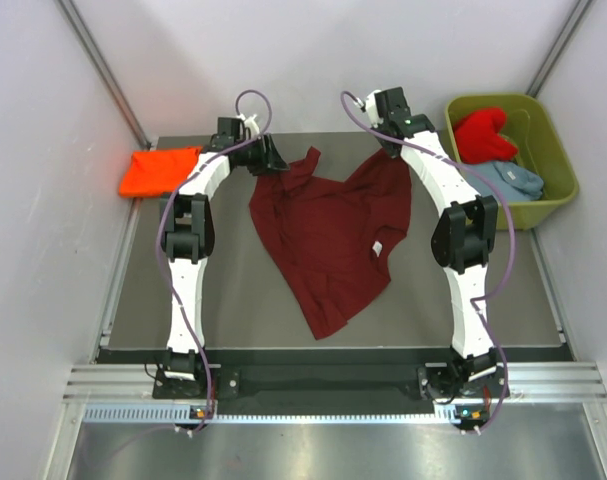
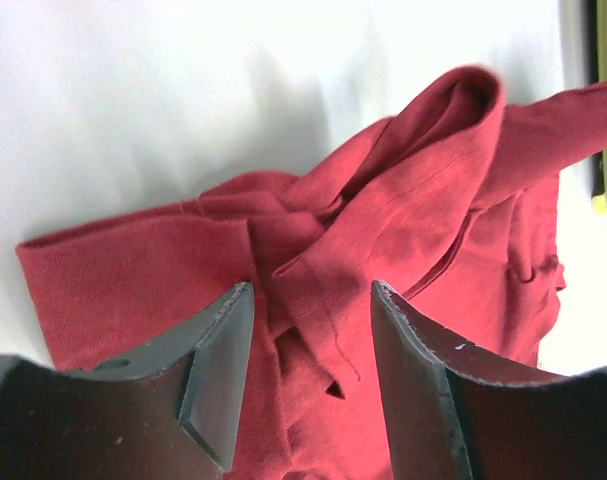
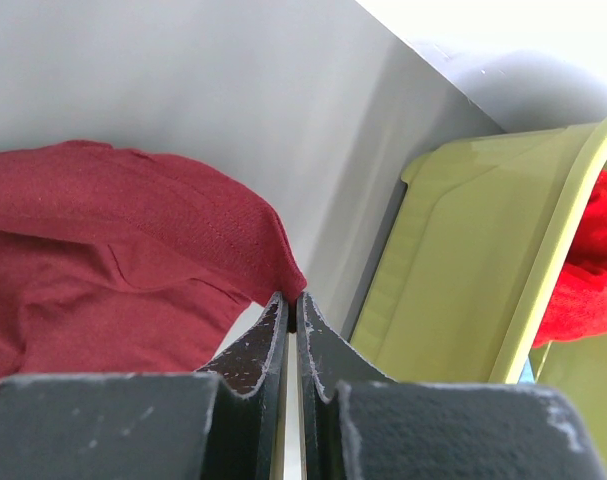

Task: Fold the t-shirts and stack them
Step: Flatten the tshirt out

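- Overhead view: the dark maroon soft cloth t-shirt [image 1: 333, 235] lies spread and rumpled on the grey table [image 1: 243, 300]. Its far edge reaches both arms, with the left gripper [image 1: 273, 160] at its far-left sleeve and the right gripper [image 1: 388, 145] at its far-right corner.
- Out to the left of the left fingers, a bright orange folded cloth t-shirt [image 1: 161, 171] sits at the table's far-left corner, well apart from the maroon one.
- To the right of the right fingers stands the olive-green plastic tub [image 1: 551, 208], with a bright red cloth t-shirt [image 1: 483, 130] and a pale grey-blue cloth t-shirt [image 1: 515, 180] heaped inside it.
- Left wrist view: the left fingers [image 2: 218, 370] are spread apart, and a bunched ridge of maroon cloth runs up between them. Beyond the tips the sleeve fans out flat to the left. Whether the pads touch the cloth cannot be told.
- Right wrist view: the right fingers [image 3: 268, 345] are pressed together and pinch a corner of the maroon hem right at their tips. The cloth drapes away to the left of them. The tub's wall is just to their right, and red cloth shows over its rim.
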{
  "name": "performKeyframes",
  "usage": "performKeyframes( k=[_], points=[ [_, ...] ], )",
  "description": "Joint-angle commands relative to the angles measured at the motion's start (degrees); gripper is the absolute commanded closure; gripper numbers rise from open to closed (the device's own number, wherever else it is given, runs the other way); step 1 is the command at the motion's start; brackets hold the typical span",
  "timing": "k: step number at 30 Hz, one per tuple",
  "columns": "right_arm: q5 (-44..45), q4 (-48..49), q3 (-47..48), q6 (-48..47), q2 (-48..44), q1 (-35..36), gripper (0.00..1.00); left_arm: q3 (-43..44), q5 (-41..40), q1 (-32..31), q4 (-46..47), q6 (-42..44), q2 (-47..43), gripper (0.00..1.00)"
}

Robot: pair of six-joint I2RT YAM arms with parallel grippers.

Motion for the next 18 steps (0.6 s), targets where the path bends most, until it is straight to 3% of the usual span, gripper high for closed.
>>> performKeyframes(
  k=[1,8,18],
  points=[
    [1.8,2.0,1.6,-0.4,0.0,0.9,1.00,2.9,-0.1,0.1,4.1,-0.7,-1.0,0.45],
    [2.0,2.3,1.7,-0.6,0.2,1.1,1.00,3.1,0.8,0.1,5.0,-1.7,-1.0,0.48],
    [2.2,2.3,1.7,-0.6,0.3,1.1,1.00,2.6,1.3,0.0,5.7,-1.6,-1.7,0.67]
  ],
)
